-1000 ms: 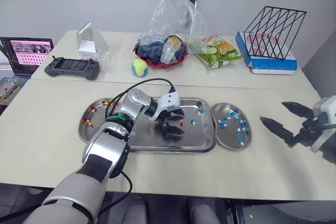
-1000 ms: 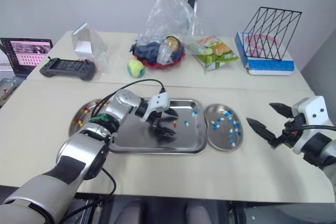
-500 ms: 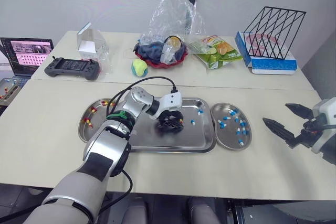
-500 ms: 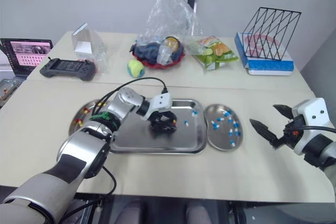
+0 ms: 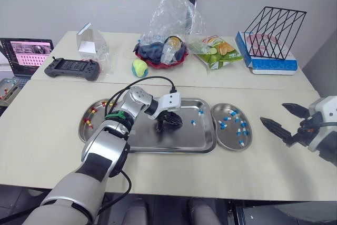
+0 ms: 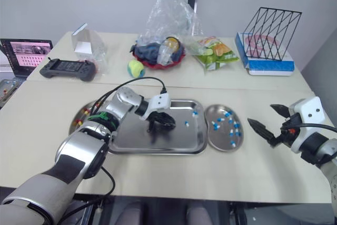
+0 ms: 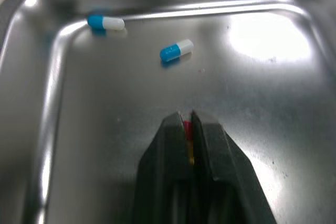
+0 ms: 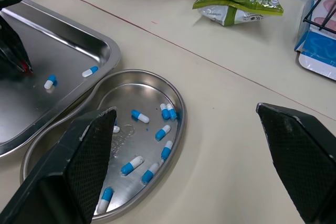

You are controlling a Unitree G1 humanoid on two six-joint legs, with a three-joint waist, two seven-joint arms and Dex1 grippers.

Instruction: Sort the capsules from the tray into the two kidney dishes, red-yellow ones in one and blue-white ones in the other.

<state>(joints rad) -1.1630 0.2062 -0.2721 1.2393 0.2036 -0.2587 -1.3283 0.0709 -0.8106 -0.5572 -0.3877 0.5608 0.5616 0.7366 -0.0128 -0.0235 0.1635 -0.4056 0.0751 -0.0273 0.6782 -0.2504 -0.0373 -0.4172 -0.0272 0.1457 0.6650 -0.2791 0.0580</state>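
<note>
tray point(image 5: 202, 144): steel, flat, mid-desk | I see two blue-white capsules point(image 7: 176, 50) loose by its far right corner | red-yellow capsule point(image 7: 187, 129) pinched in my left fingers point(image 7: 212, 148) | left kidney dish point(image 5: 83, 128): red-yellow ones | right kidney dish point(image 5: 230, 142): blue-white ones

Red-yellow capsule point(image 7: 187, 131) mostly buried between my left gripper's point(image 7: 186, 115) pinched fingers point(image 7: 167, 148), just a sliver showing for me, kidney dish point(image 5: 85, 128) behind that gripper partly covered, its capsules point(image 5: 90, 113) too small to count
</note>
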